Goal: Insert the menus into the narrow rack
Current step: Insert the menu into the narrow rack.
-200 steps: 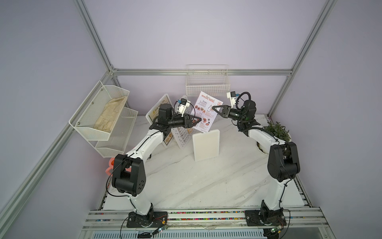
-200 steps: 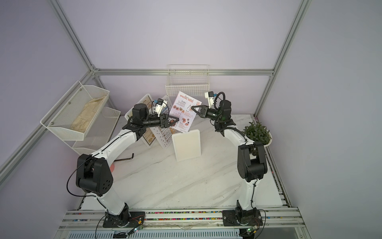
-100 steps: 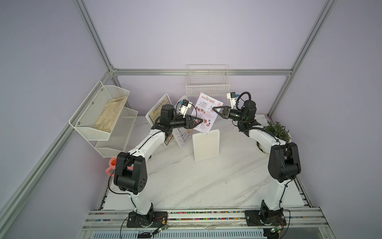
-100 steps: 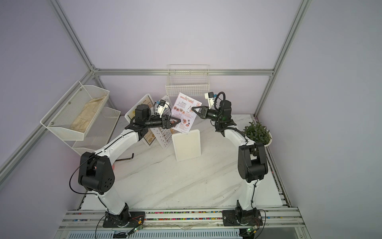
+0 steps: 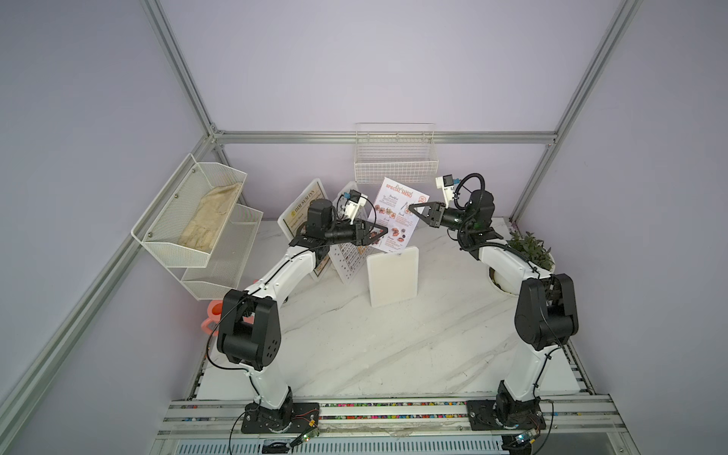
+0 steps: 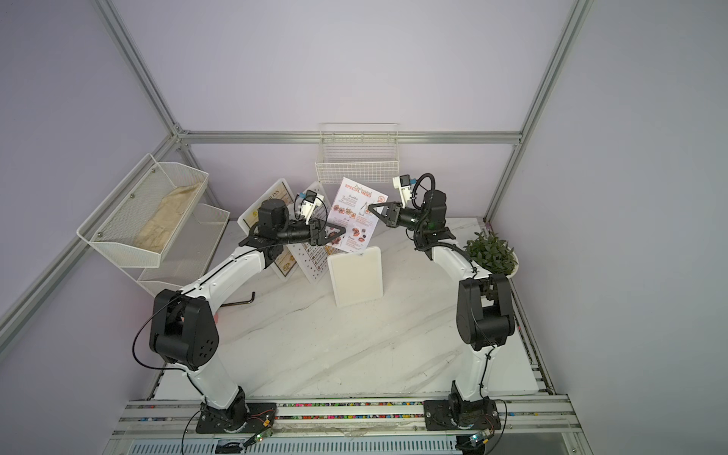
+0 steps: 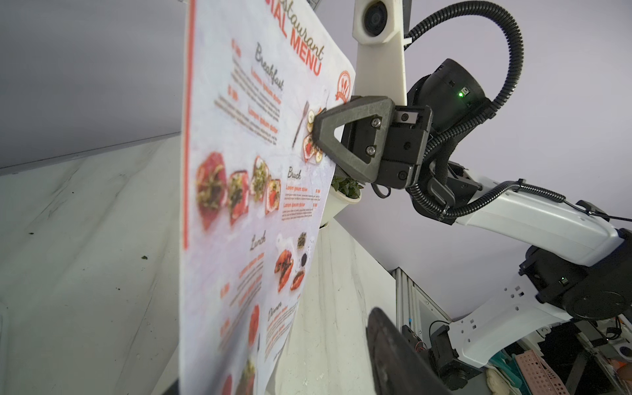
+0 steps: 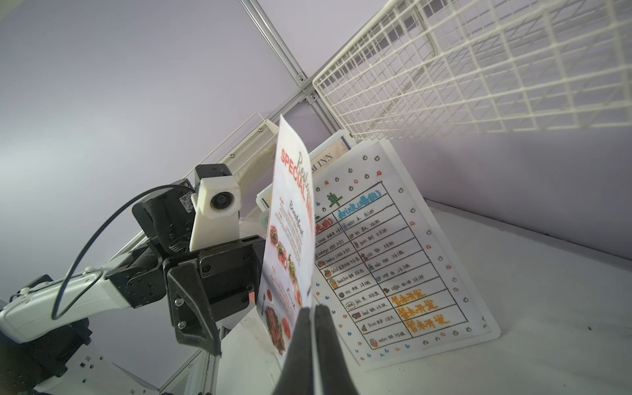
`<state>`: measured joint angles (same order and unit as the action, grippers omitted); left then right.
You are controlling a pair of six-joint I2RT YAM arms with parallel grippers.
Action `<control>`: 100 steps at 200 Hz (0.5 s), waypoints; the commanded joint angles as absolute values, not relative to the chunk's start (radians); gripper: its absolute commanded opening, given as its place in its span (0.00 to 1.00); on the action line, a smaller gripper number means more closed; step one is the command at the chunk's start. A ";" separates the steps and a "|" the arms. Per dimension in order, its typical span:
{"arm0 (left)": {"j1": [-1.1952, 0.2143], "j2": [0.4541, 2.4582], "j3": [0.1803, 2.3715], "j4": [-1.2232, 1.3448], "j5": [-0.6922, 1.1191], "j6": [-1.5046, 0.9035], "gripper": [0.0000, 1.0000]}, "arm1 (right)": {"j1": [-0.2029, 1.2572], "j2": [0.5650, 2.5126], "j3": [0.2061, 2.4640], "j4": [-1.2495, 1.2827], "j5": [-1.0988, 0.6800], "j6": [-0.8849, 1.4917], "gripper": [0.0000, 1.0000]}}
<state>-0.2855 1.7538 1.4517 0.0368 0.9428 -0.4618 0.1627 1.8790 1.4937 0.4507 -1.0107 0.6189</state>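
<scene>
"SPECIAL MENU" leaflet (image 5: 398,216) hangs upright in the air below the white wire rack (image 5: 394,161) on the back wall, pinched at its edge by the right gripper (image 8: 315,309), whose jaws are pressed together on the sheet. The left gripper (image 5: 377,233), jaws spread, flanks the leaflet's opposite lower edge without clamping it. The grid-table menu (image 8: 386,253) and the "DIM SUM INN" menu (image 5: 303,205) lean against the wall on the desk (image 5: 354,335), behind a white board (image 5: 393,277). The handover looks complete; next, the right arm would need to bring the leaflet lower and a little to the right, toward the white board on the desk.
</scene>
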 commanded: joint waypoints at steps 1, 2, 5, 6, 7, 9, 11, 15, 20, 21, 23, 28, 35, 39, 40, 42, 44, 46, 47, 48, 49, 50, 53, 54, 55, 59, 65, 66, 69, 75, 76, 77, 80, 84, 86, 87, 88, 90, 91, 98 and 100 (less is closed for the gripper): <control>-0.296 1.762 1.493 0.075 0.973 -0.472 0.56 | 0.147 1.837 1.481 0.494 -1.079 0.596 0.00; -0.296 1.762 1.493 0.075 0.973 -0.472 0.56 | 0.147 1.837 1.481 0.494 -1.081 0.595 0.00; -0.297 1.764 1.493 0.076 0.975 -0.472 0.56 | 0.146 1.840 1.483 0.496 -1.088 0.594 0.00; -0.297 1.764 1.493 0.075 0.975 -0.472 0.56 | 0.145 1.840 1.484 0.496 -1.090 0.594 0.00; -0.297 1.764 1.493 0.075 0.976 -0.472 0.56 | 0.145 1.841 1.484 0.497 -1.093 0.594 0.00; -0.299 1.765 1.494 0.076 0.978 -0.472 0.56 | 0.145 1.841 1.485 0.498 -1.097 0.593 0.00; -0.299 1.766 1.495 0.075 0.979 -0.472 0.56 | 0.144 1.842 1.486 0.500 -1.101 0.593 0.00; -0.300 1.767 1.496 0.076 0.981 -0.474 0.55 | 0.143 1.844 1.488 0.501 -1.108 0.591 0.00; -0.301 1.767 1.496 0.076 0.983 -0.474 0.55 | 0.140 1.846 1.490 0.504 -1.118 0.591 0.00; -0.301 1.767 1.497 0.076 0.983 -0.474 0.55 | 0.140 1.846 1.491 0.504 -1.120 0.591 0.00; -0.302 1.767 1.497 0.075 0.984 -0.474 0.55 | 0.140 1.848 1.492 0.505 -1.124 0.591 0.00; -0.304 1.768 1.496 0.076 0.987 -0.474 0.55 | 0.137 1.853 1.498 0.504 -1.136 0.589 0.00; -0.305 1.768 1.498 0.076 0.989 -0.474 0.55 | 0.133 1.859 1.506 0.505 -1.154 0.587 0.00; -0.306 1.768 1.498 0.076 0.989 -0.473 0.55 | 0.132 1.863 1.511 0.506 -1.165 0.587 0.00; -0.305 1.768 1.498 0.075 0.990 -0.474 0.55 | 0.131 1.864 1.512 0.505 -1.167 0.587 0.00; -0.306 1.767 1.498 0.075 0.990 -0.474 0.55 | 0.130 1.866 1.514 0.506 -1.173 0.588 0.00; -0.307 1.767 1.497 0.076 0.991 -0.474 0.54 | 0.130 1.868 1.516 0.506 -1.176 0.586 0.00; -0.307 1.767 1.497 0.076 0.992 -0.474 0.54 | 0.129 1.869 1.518 0.505 -1.182 0.586 0.00; -0.308 1.767 1.497 0.076 0.993 -0.474 0.54 | 0.129 1.871 1.520 0.506 -1.184 0.586 0.00; -0.308 1.767 1.498 0.076 0.993 -0.474 0.54 | 0.129 1.872 1.520 0.506 -1.186 0.586 0.00; -0.308 1.767 1.498 0.076 0.993 -0.474 0.54 | 0.127 1.873 1.522 0.506 -1.188 0.586 0.00; -0.308 1.767 1.497 0.075 0.993 -0.474 0.54 | 0.127 1.874 1.523 0.506 -1.189 0.586 0.00; -0.309 1.767 1.497 0.076 0.994 -0.474 0.54 | 0.126 1.878 1.526 0.506 -1.196 0.585 0.00; -0.309 1.767 1.497 0.076 0.993 -0.474 0.54 | 0.125 1.879 1.528 0.505 -1.198 0.585 0.00; -0.310 1.767 1.497 0.075 0.993 -0.474 0.54 | 0.125 1.880 1.529 0.506 -1.201 0.584 0.00; -0.310 1.767 1.497 0.076 0.994 -0.474 0.54 | 0.126 1.884 1.533 0.505 -1.209 0.584 0.00; -0.311 1.767 1.497 0.075 0.995 -0.474 0.53 | 0.124 1.890 1.539 0.504 -1.220 0.584 0.00; -0.311 1.767 1.498 0.075 0.994 -0.474 0.53 | 0.124 1.891 1.540 0.505 -1.222 0.584 0.00; -0.311 1.766 1.497 0.075 0.994 -0.474 0.53 | 0.124 1.893 1.543 0.505 -1.226 0.583 0.00; -0.313 1.767 1.499 0.075 0.995 -0.474 0.52 | 0.124 1.897 1.550 0.500 -1.232 0.581 0.00; -0.313 1.767 1.499 0.075 0.995 -0.474 0.52 | 0.124 1.900 1.551 0.499 -1.234 0.581 0.00; -0.313 1.767 1.500 0.077 0.995 -0.474 0.52 | 0.124 1.900 1.553 0.498 -1.236 0.580 0.00; -0.313 1.768 1.500 0.077 0.996 -0.474 0.52 | 0.124 1.903 1.556 0.497 -1.239 0.579 0.00; -0.314 1.768 1.500 0.077 0.996 -0.474 0.52 | 0.124 1.907 1.562 0.492 -1.244 0.576 0.00; -0.314 1.769 1.500 0.076 0.996 -0.474 0.52 | 0.123 1.908 1.566 0.488 -1.245 0.573 0.00; -0.314 1.769 1.500 0.075 0.996 -0.474 0.52 | 0.124 1.908 1.567 0.485 -1.246 0.572 0.00; -0.314 1.770 1.500 0.075 0.996 -0.474 0.52 | 0.124 1.909 1.567 0.483 -1.247 0.571 0.00; -0.314 1.770 1.501 0.076 0.996 -0.474 0.52 | 0.123 1.911 1.572 0.480 -1.248 0.568 0.00; -0.314 1.771 1.500 0.075 0.996 -0.474 0.52 | 0.124 1.912 1.574 0.479 -1.249 0.567 0.00; -0.316 1.773 1.504 0.076 0.997 -0.475 0.52 | 0.123 1.916 1.583 0.466 -1.250 0.560 0.00; -0.315 1.773 1.503 0.075 0.997 -0.474 0.52 | 0.124 1.917 1.586 0.463 -1.250 0.557 0.00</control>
